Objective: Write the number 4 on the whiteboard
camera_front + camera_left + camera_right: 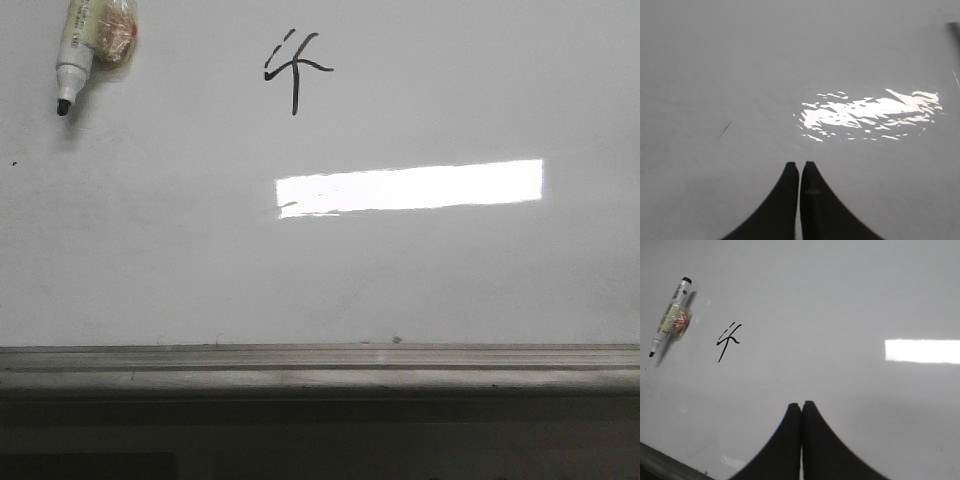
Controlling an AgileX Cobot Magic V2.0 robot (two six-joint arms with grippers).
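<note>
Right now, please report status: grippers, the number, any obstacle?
Left gripper shut, empty. Right gripper shut, empty. Number 4 drawn on whiteboard. Marker lies uncapped beside it; nothing obstructing.

A small black hand-drawn number 4 (295, 72) of thin marker strokes stood on the large glossy white-grey whiteboard (450, 280), above its bright rectangular reflection.

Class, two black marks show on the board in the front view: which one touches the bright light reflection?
The short black dash at the reflection's left end. The number 4 sits apart, higher on the whiteboard, beside the marker.
</note>
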